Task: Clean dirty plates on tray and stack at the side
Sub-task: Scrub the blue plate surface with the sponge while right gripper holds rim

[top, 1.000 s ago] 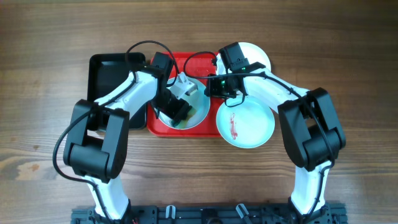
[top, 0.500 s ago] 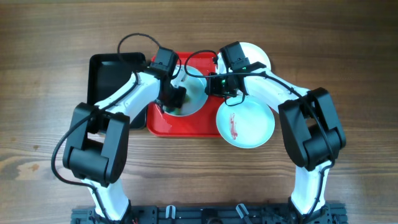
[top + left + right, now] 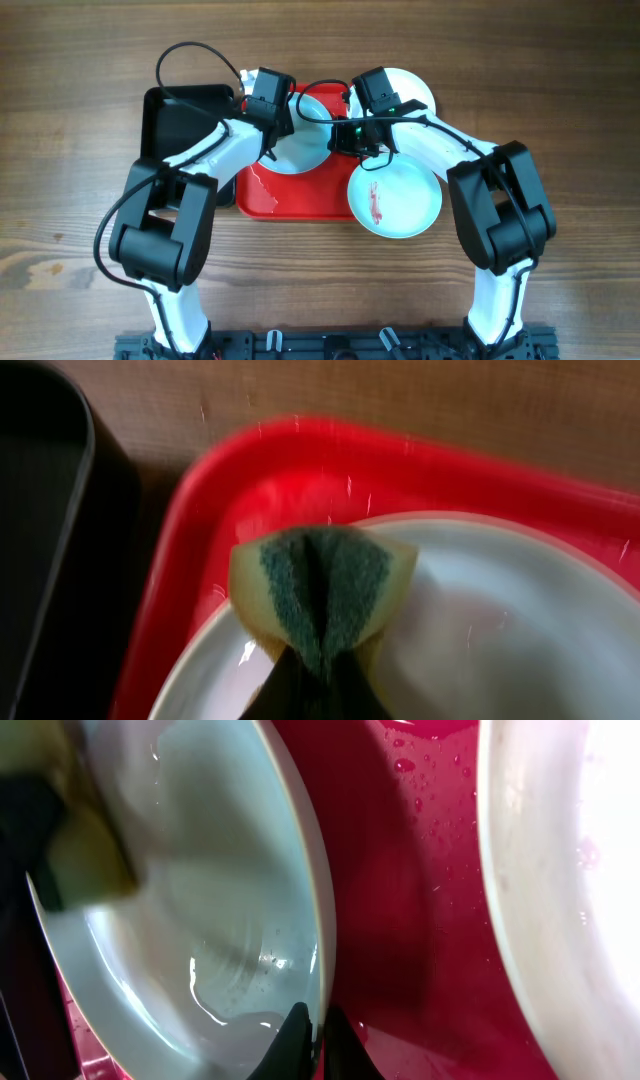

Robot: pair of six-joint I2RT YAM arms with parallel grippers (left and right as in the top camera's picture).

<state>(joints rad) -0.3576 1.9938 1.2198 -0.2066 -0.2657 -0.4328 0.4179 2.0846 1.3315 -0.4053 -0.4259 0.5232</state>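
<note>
On the red tray (image 3: 290, 200) a wet pale mint-blue plate (image 3: 305, 150) is pinched at its right rim by my right gripper (image 3: 340, 135), shut on it (image 3: 315, 1020). My left gripper (image 3: 280, 112) is shut on a folded yellow-and-green sponge (image 3: 322, 595), pressed on that plate's (image 3: 480, 630) far left rim. A second mint-blue plate (image 3: 400, 200) with a red sauce streak lies at the tray's right end, overhanging the table. A white plate (image 3: 410, 88) sits behind it, partly under my right arm.
A smaller black tray (image 3: 180, 125) lies just left of the red tray. Water drops and a small puddle sit on the red tray floor (image 3: 420, 840). Bare wooden table (image 3: 560, 100) surrounds both trays.
My left gripper has swept the sponge from the plate's near side across it to its far left rim, uncovering the plate's face. The right arm has held still.
</note>
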